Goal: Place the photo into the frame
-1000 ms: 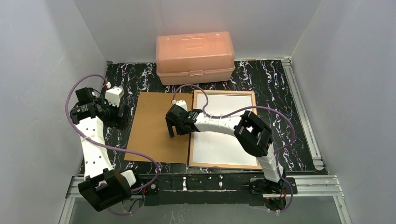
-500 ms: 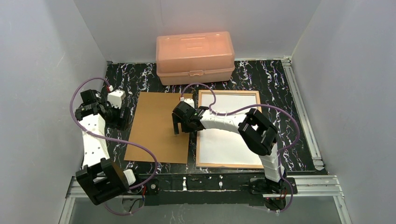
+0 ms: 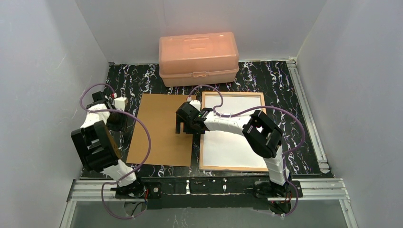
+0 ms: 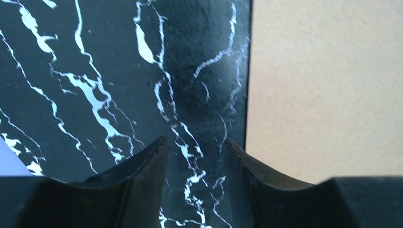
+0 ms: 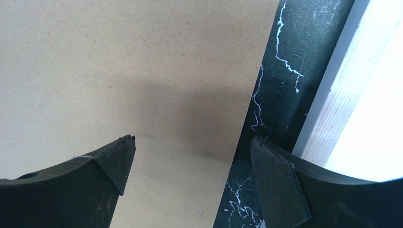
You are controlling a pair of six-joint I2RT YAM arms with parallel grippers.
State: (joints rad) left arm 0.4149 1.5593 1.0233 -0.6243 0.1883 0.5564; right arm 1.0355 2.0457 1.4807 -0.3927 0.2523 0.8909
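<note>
Black, white-veined marble is covering the table [image 3: 285,80], and plain white walls are enclosing it on three sides.

The right gripper [image 5: 190,142] is hovering with its jaws spread wide and nothing between them. One finger is standing over the brown backing board [image 5: 119,61], the other over the dark strip of table that separates the board from the frame [image 5: 328,128]. This straddle is probably lining the gripper up on the board's right edge, where a finger can get under so flat a sheet. The left gripper [image 4: 196,142] is showing only a narrow gap, also empty. It is hanging over bare table just beside the board's left edge, probably to brace or lift that side.

The frame is lying tan back up, right of the board and apart from it. The photo [image 3: 225,149] appears to be lying inside the rails, white back up, so the board is likely the next part to go in.

The top view is giving the whole layout, including the orange box [image 3: 198,57] at the far edge. The wrist views are showing more closely the finger gaps, the board's edges and the rail's wood grain. Whether either gripper is touching the surface cannot be told.
</note>
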